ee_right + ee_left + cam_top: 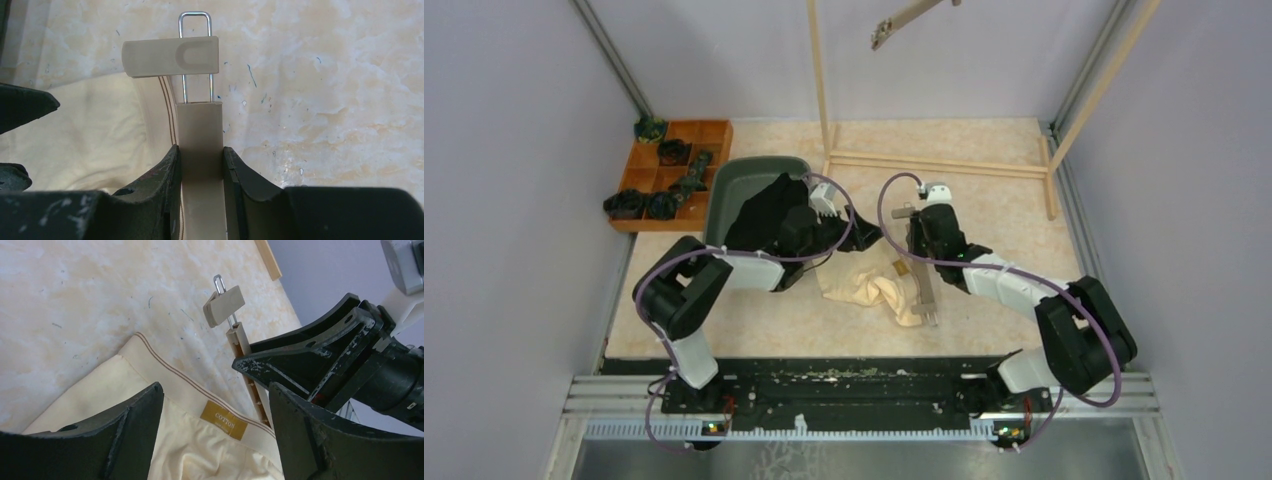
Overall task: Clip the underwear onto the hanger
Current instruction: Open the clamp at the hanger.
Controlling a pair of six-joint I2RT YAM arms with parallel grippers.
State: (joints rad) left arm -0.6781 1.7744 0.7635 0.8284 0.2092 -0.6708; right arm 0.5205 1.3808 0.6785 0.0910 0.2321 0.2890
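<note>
The cream-yellow underwear lies crumpled on the table, its waistband with a gold "COTTON" label showing in the left wrist view. The black underwear lies inside a green bin. A beige clip hanger lies along the cream garment's right side. My right gripper is shut on the hanger's bar, just below its end clip. My left gripper is open and empty, its jaws above the cloth to the left of the waistband, beside the right gripper.
A green bin stands at the left behind my left arm. A wooden compartment tray with dark items sits at the far left. A wooden rack frame stands at the back, another hanger hanging above. Walls close both sides.
</note>
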